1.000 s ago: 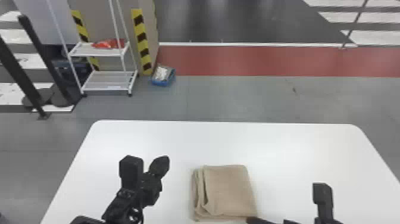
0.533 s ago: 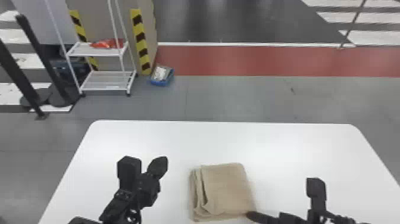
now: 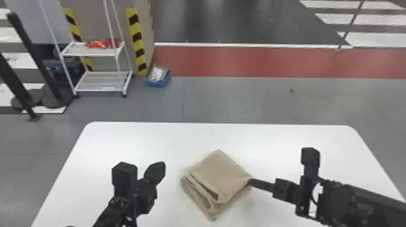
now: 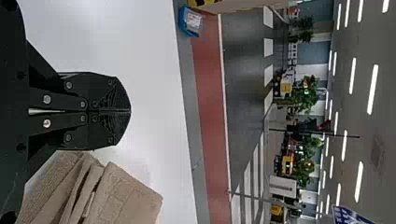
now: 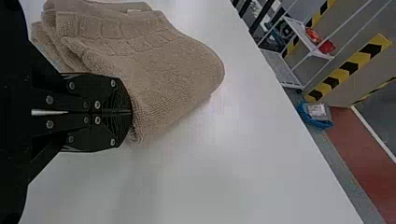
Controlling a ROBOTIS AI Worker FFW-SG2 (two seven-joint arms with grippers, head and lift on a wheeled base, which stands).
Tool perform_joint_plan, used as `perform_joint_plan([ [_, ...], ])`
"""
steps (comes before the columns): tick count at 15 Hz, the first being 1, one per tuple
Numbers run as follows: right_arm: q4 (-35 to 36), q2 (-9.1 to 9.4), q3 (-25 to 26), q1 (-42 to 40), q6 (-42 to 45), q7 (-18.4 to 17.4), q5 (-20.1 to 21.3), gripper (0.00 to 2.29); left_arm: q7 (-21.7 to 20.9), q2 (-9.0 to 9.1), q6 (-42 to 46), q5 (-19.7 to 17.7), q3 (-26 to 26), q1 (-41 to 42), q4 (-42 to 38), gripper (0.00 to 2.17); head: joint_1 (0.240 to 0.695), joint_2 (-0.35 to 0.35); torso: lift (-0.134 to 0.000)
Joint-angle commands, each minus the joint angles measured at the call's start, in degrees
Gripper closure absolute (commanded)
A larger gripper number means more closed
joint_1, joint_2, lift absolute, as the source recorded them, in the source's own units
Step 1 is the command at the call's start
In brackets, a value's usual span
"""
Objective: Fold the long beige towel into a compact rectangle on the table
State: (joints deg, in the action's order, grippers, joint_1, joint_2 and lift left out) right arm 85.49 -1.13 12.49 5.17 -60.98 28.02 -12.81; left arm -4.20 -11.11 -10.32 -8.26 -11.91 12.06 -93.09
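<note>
The beige towel (image 3: 222,175) lies folded in a thick, layered packet, turned at an angle on the table. Its fold edges face the front left. My right gripper (image 3: 251,181) touches the towel's right corner. In the right wrist view, the closed fingers of my right gripper (image 5: 130,112) press against the edge of the towel (image 5: 159,70), with no cloth visible between them. My left gripper (image 3: 161,167) stands apart, left of the packet. The left wrist view has my left gripper (image 4: 130,112) with its fingers together, beside the towel (image 4: 126,196).
The white table (image 3: 145,135) extends around the towel, with its rounded far corners in view. On the floor beyond are a white shelf rack (image 3: 99,81), a blue bin (image 3: 159,77) and dark posts (image 3: 36,60) at the left.
The towel has turned counterclockwise, from nearly square-on to slanted. My right gripper has moved farther over the table, its tip shifting away from the front edge. The left arm has barely moved.
</note>
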Motion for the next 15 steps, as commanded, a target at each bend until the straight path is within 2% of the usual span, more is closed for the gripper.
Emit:
perform_joint_plan([
  [1,-3.4,-0.19,0.43,3.44,3.53,0.01,1.38,1.65,-0.02,-0.05,0.16,0.0,-0.05,0.24,-0.08,1.82,0.695,-0.026,0.0],
  [3,-1.38,-0.98,0.96,2.56,-1.04,2.3,1.65,1.65,-0.02,-0.05,-0.01,0.0,0.22,0.42,-0.08,1.82,0.695,-0.034,0.0],
  [5,7.23,-1.95,4.65,-2.18,-7.72,5.11,0.15,1.65,-0.1,-0.22,-0.01,0.09,0.39,0.33,0.27,1.82,0.695,-0.039,0.0],
  [8,15.84,-3.09,11.68,-9.3,-9.12,8.27,-1.78,1.65,-0.02,-0.05,-0.36,0.09,0.39,-0.72,1.77,1.82,0.695,-0.062,0.0],
  [11,19.1,-3.27,16.6,-15.45,1.07,10.03,-1.69,1.65,-0.1,0.39,-0.72,0.44,-0.93,-2.83,5.11,1.82,0.695,-0.14,0.0],
  [13,20.5,-2.74,18.01,-18.97,13.55,15.66,-3.28,1.65,-0.02,0.92,-3.0,0.44,-3.3,-5.82,9.59,1.82,0.695,-0.181,0.0],
  [15,23.58,-2.21,17.92,-21.78,19.18,17.59,-4.86,1.65,-0.02,2.06,-3.18,0.44,-4.27,-8.28,13.46,1.82,0.695,-0.22,0.0],
])
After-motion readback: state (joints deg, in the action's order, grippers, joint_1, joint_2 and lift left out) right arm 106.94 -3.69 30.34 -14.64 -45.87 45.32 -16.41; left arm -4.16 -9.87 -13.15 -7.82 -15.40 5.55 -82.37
